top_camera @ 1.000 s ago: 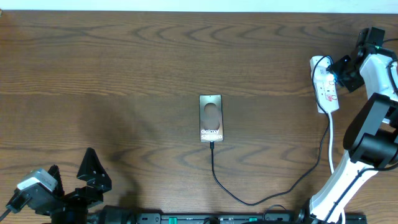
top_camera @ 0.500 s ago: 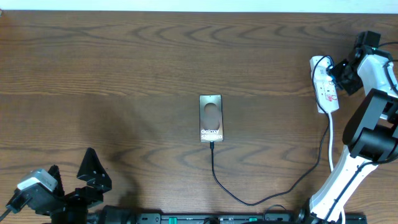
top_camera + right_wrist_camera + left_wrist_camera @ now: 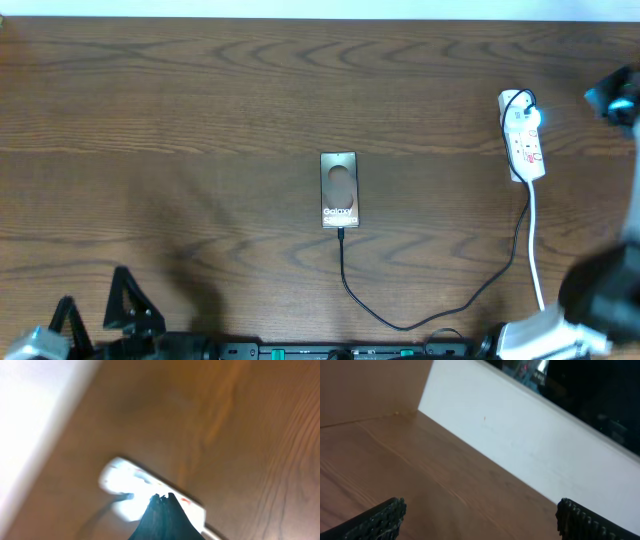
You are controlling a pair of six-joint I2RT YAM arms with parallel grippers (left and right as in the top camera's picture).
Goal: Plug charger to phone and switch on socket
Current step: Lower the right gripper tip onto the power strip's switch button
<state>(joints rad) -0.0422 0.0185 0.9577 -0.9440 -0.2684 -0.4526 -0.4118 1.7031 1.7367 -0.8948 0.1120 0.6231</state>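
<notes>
The socket (image 3: 525, 135) lies well right of the phone (image 3: 339, 190) and slightly farther back. The right claw (image 3: 162, 497), which a second ago sat against the socket's outer edge, has pulled away from it. Its wrist view shows both fingers pressed into one dark wedge with nothing between them, held above the socket (image 3: 120, 477). That view is badly smeared, and the strip is washed out to a white glow. From overhead the right arm is only a blur at the frame edge, far right of the phone, and the claw itself cannot be picked out. A pale bright patch shows on the socket's edge away from the phone, but what it is cannot be told. The charger (image 3: 342, 255) enters the phone's near end, loops forward and rightward, then climbs to the socket's far end. Its plug is too small to make out. The thick white cord (image 3: 532, 230) trails off the socket's near end. The left claw (image 3: 95, 310), far to the near left of the phone, has dropped lower in the frame and is partly cut off. Its fingers (image 3: 382, 516) are spread wide over bare table (image 3: 200, 120).
</notes>
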